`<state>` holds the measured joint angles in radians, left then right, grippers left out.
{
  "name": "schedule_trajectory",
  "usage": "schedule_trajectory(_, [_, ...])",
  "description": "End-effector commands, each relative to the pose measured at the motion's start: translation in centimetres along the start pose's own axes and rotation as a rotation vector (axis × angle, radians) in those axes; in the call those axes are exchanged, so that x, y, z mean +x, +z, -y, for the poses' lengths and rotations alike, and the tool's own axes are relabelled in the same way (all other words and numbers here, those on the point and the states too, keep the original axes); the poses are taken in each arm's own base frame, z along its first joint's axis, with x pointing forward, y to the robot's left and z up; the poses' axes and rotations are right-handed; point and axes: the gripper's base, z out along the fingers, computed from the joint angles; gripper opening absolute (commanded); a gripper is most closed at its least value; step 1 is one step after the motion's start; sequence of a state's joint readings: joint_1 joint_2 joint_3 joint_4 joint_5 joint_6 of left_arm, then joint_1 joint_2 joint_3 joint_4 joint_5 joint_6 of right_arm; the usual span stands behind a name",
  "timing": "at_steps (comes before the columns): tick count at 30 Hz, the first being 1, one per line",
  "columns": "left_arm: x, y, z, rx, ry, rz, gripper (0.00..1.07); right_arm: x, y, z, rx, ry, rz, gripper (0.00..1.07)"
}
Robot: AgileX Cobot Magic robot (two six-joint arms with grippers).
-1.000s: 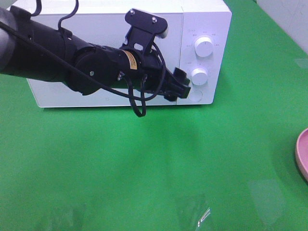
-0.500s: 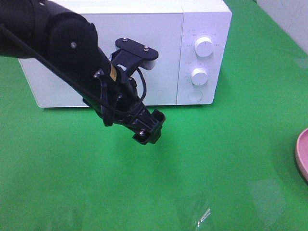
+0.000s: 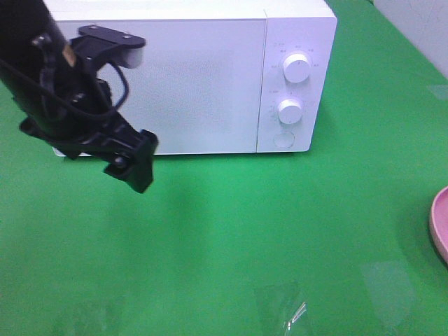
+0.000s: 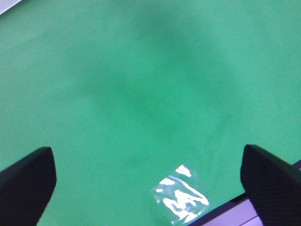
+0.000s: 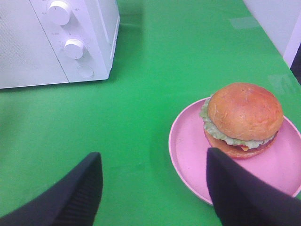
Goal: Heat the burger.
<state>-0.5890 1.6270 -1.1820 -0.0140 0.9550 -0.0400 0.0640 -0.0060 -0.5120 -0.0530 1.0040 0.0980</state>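
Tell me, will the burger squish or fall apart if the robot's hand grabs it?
Probably a little. The burger looks soft and puffy, so a squeeze may dent its bun. It is stacked in layers with lettuce poking out, so they might slide apart. Its glossy top may be slippery, and it sits loose on the pink plate.

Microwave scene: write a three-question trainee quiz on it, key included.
1. True or false: the microwave door is shut.
2. The burger sits on: A) the green cloth B) the pink plate C) the microwave's top.
3. Fill in: the left end effector hangs over bare cloth with its jaws ____.

Key: 1 true; 2 B; 3 open.
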Motion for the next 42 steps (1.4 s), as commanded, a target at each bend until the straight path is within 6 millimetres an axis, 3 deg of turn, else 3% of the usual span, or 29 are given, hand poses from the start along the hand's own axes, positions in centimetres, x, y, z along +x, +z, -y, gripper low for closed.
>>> schedule_trajectory(1, [0.6, -1.0, -1.8, 0.007, -0.057, -0.034, 1.00, 0.2, -0.2, 0.0, 0.003, -0.009, 0.018, 0.64])
schedule_trajectory(2, [1.2, -2.0, -3.7, 0.011, -0.113, -0.040, 1.00, 0.2, -0.2, 0.0, 0.003, -0.009, 0.018, 0.64])
schedule_trajectory(6, [2.0, -3.3, -5.7, 0.009, -0.180, -0.039, 1.00, 0.2, -0.2, 0.0, 0.003, -0.009, 0.018, 0.64])
schedule_trajectory(7, [2.7, -4.5, -7.4, -0.008, -0.240, -0.029, 1.00, 0.2, -0.2, 0.0, 0.003, -0.009, 0.018, 0.64])
schedule_trajectory(11, [4.4, -6.8, -9.7, -0.043, -0.321, -0.008, 1.00, 0.2, -0.2, 0.0, 0.003, -0.009, 0.018, 0.64])
schedule_trajectory(16, [6.3, -9.7, -10.7, -0.077, -0.351, 0.047, 1.00, 0.2, -0.2, 0.0, 0.003, -0.009, 0.018, 0.64])
schedule_trajectory(19, [7.0, -10.4, -10.7, -0.087, -0.357, 0.074, 1.00, 0.2, -0.2, 0.0, 0.003, -0.009, 0.018, 0.64])
schedule_trajectory(20, [8.4, -10.7, -10.6, -0.099, -0.374, 0.101, 1.00, 0.2, -0.2, 0.0, 0.003, -0.009, 0.018, 0.64])
schedule_trajectory(23, [9.7, -10.4, -10.4, -0.106, -0.390, 0.108, 1.00, 0.2, -0.2, 0.0, 0.003, -0.009, 0.018, 0.64])
schedule_trajectory(25, [12.1, -9.3, -10.0, -0.109, -0.409, 0.093, 1.00, 0.2, -0.2, 0.0, 0.003, -0.009, 0.018, 0.64])
schedule_trajectory(26, [12.1, -9.3, -10.0, -0.109, -0.409, 0.093, 1.00, 0.2, -0.2, 0.0, 0.003, -0.009, 0.018, 0.64])
schedule_trajectory(27, [13.8, -8.3, -9.4, -0.110, -0.411, 0.078, 1.00, 0.2, -0.2, 0.0, 0.003, -0.009, 0.018, 0.64])
schedule_trajectory(30, [15.3, -7.4, -8.9, -0.111, -0.409, 0.062, 1.00, 0.2, -0.2, 0.0, 0.003, -0.009, 0.018, 0.64])
schedule_trajectory(32, [17.9, -6.2, -7.8, -0.107, -0.403, 0.051, 1.00, 0.2, -0.2, 0.0, 0.003, -0.009, 0.018, 0.64])
schedule_trajectory(35, [18.5, -6.0, -7.5, -0.108, -0.395, 0.052, 1.00, 0.2, -0.2, 0.0, 0.003, -0.009, 0.018, 0.64])
schedule_trajectory(42, [22.0, -5.8, -5.8, -0.137, -0.382, 0.156, 1.00, 0.2, -0.2, 0.0, 0.003, -0.009, 0.018, 0.64])
